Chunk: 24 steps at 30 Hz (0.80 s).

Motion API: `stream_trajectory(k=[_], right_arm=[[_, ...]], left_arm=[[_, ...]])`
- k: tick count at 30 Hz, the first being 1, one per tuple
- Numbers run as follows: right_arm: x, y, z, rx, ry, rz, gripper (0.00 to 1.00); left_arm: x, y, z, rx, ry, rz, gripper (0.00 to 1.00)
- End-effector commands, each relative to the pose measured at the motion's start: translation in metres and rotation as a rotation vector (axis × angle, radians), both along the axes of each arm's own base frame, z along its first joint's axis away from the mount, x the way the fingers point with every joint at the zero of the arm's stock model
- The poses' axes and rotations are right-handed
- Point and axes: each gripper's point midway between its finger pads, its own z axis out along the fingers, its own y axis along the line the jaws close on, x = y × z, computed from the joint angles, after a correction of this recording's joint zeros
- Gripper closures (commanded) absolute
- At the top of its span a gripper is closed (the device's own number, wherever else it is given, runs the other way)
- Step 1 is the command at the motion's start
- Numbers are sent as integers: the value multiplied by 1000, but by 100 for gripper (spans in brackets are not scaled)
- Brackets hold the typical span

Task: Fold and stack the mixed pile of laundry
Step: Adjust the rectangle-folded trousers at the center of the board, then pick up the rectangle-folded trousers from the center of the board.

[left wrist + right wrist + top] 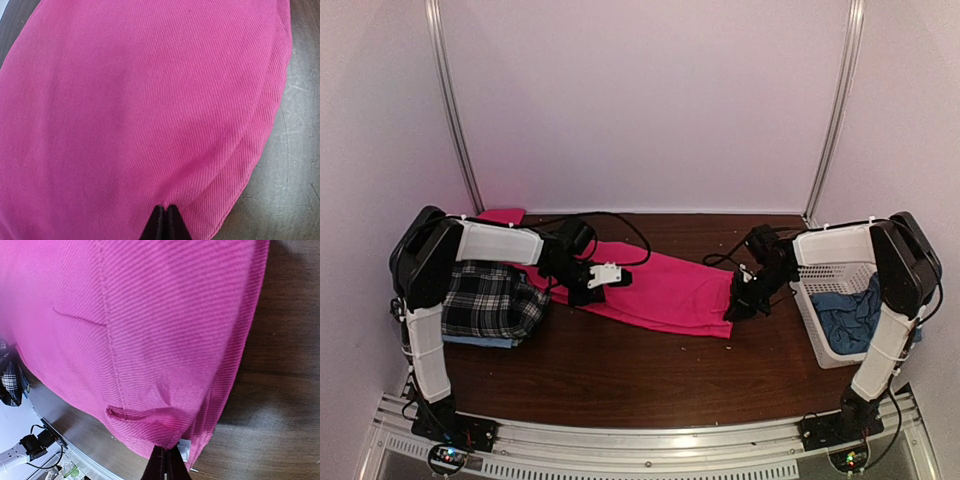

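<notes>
- The left hand [588,292] is pinched shut on the near long edge of the pink trousers [665,290], partway along. In its wrist view the two fingertips [159,222] meet with the pink cloth caught at their points.
- The right hand [735,308] is likewise closed tight on the right end of the trousers. Its fingertips [159,465] grip a bunched corner of the hem, with a small white label [185,450] just beside them.
- The pink trousers lie stretched between the two hands across the middle of the brown worktop [620,370]. They are spread mostly flat, with a seam and a small fold showing close to the right hand.
- Beyond the left hand's fingertips the trouser cloth fills nearly the whole wrist view. Its rounded edge lies on bare worktop off to the hand's right.
- A white lattice basket [825,278] stands just beside the right hand on its outer side, at the right edge of the worktop.
- Inside the basket lies a crumpled blue cloth [850,312], partly hidden by the right arm. Nothing else can be made out in the basket.
- On the outer side of the left hand, near it but apart from the trousers, a black-and-white plaid shirt [490,298] sits as a folded bundle on the worktop.
- Under the plaid shirt a light blue shirt [480,341] shows only as a thin edge along the near side.
</notes>
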Motion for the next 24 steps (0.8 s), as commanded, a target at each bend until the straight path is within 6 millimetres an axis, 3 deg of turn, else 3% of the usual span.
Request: stream_trajectory(k=[1,7,11,14,19,24], right_arm=[[8,-3,13,-12,-41,-3,100],[8,0,31,11,-61,3,100],[-2,-1,46,34,-61,-1,100],[-12,-2,50,44,-44,-3,100],[-27,1,37,60,0,6,100],[-29,-5,11,13,35,12,100]], left_arm=[[12,-4,19,-10,-64,9,100],[12,-4,52,-41,-99,18,100],[2,-2,76,-71,-101,14,100],[-8,3,82,-80,-89,5,100],[-31,10,68,-86,-27,-11,100],[-27,11,43,-56,-14,6,100]])
